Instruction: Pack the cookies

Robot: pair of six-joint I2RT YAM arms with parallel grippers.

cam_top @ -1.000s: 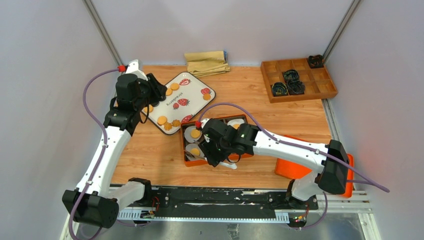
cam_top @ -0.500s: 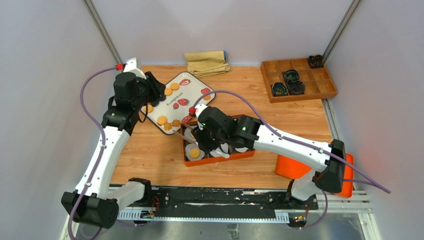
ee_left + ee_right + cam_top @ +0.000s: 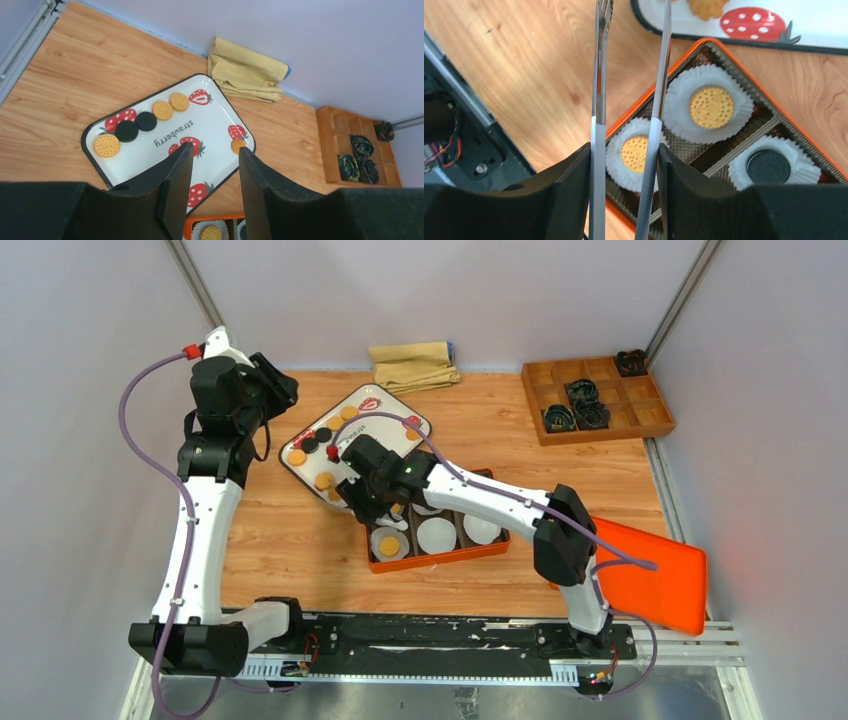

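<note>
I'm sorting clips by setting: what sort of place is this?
Probably a robot lab cell: plain walls enclose a wooden table, with the left arm and right arm bolted to a rail.

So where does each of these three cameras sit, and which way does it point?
Top: fixed above and behind, looking down on the table; left arm and right arm show.
Left wrist: high up, looking down at the tray; left gripper open below.
Right wrist: low over the box; right gripper holds tongs.
Shared: tray and box appear in all three.
</note>
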